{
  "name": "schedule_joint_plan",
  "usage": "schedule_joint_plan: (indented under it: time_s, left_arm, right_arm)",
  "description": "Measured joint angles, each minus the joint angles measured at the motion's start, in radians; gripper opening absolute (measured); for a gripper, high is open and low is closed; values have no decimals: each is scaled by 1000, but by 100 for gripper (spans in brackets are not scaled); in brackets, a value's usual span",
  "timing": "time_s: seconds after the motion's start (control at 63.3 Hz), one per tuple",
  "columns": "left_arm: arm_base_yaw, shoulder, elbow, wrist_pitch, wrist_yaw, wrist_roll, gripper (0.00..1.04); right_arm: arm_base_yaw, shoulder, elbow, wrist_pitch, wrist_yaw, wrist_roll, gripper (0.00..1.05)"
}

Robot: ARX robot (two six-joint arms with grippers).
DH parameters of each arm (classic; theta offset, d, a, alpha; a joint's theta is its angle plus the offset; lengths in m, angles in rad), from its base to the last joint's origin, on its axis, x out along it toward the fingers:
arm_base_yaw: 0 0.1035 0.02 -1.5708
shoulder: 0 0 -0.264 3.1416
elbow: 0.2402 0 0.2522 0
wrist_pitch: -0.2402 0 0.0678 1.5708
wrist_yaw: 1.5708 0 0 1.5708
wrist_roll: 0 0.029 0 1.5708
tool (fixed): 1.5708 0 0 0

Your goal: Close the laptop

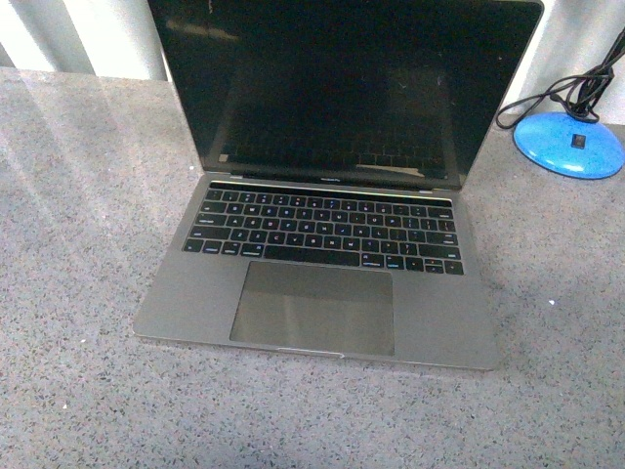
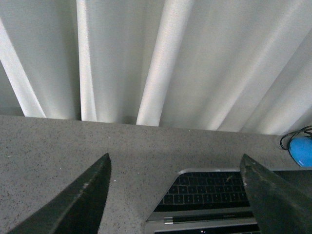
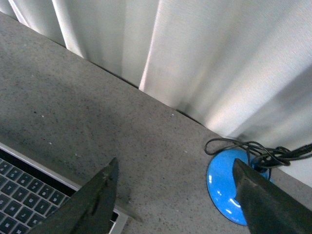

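Note:
The laptop is a slim grey metal one with a black keyboard, a large trackpad and a dark glossy screen. It stands open in the middle of the speckled grey table, lid upright and tilted back. No arm shows in the front view. My left gripper is open and empty, raised above the table; part of the laptop's keyboard shows between its fingers. My right gripper is open and empty above the table, with a corner of the laptop by one finger.
A blue round base with a black coiled cable sits at the back right; it also shows in the right wrist view. White curtains hang behind the table's far edge.

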Motion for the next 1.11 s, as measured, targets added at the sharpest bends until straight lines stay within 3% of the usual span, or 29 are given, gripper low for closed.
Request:
schedule_joint_plan:
  time_s: [0.316,0.379,0.805,1.105]
  left_arm:
    - [-14,90,98,-5,28,1,15]
    - [-22,109,121,-5,27,4,3]
    - [-101,216,219,-27,16,14,4]
    - [-109,252,235,-49,-6,17,4]
  right_arm:
    - [18,58,119,-34,-13,62,2]
    - [16,64,126,-36,-18,72,1]
    - [7,92,105,-1,-80,163,1]
    - [6,101,85,15,-94,189,1]
